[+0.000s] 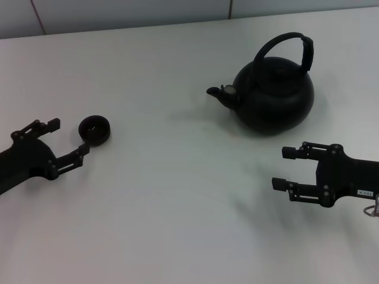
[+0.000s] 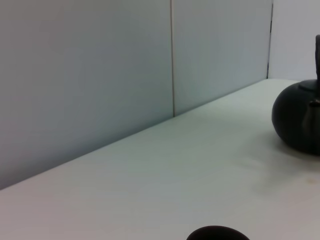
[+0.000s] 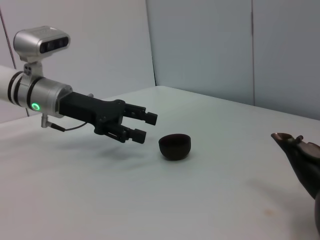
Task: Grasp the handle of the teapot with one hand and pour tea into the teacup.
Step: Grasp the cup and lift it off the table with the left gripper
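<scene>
The matte black teapot (image 1: 273, 98) stands upright on the white table at the back right, spout (image 1: 220, 93) pointing left. Its arched handle (image 1: 285, 48) rises over the lid, with the thicker sleeve on the right side. The small dark teacup (image 1: 94, 129) sits at the left. My left gripper (image 1: 70, 136) is open, its fingertips just left of the teacup and apart from it; the right wrist view shows it (image 3: 145, 125) beside the cup (image 3: 175, 146). My right gripper (image 1: 285, 168) is open and empty, in front of the teapot and below it.
The white table (image 1: 177, 207) stretches wide between the cup and the teapot. A grey panelled wall (image 2: 100, 75) runs along the table's far edge. The teapot's body (image 2: 300, 120) shows at the edge of the left wrist view.
</scene>
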